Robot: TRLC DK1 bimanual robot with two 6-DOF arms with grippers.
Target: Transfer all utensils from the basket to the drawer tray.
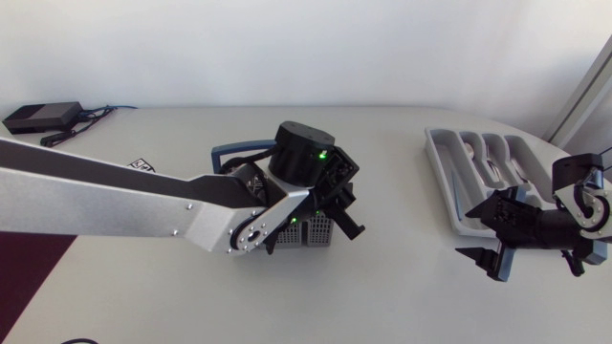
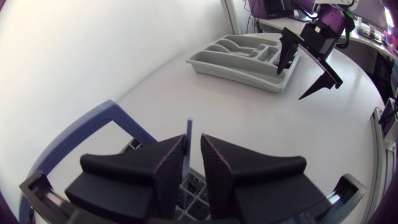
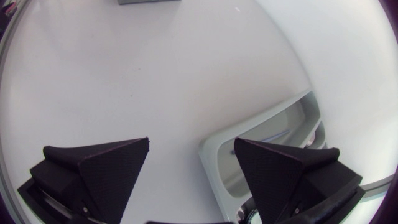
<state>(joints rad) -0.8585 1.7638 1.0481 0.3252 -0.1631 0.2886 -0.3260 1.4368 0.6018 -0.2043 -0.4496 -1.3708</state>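
- Left claw (image 2: 193, 138) narrow, over basket (image 2: 102, 119), thin blue utensil (image 2: 189, 126) in its gap; clamped or not, cannot tell.
- Right claw (image 3: 191, 143) wide, empty, above bench (image 3: 155, 74) just beside drawer tray (image 2: 236, 73), well apart from basket.

Drawer tray (image 1: 446, 177): smooth grey plastic, slight sheen. Basket (image 1: 311, 235): grey plastic lattice. Desk (image 1: 411, 282): smooth matt white. Left gripper (image 2: 193, 147), right gripper (image 3: 191, 143): matt black, finely grained.
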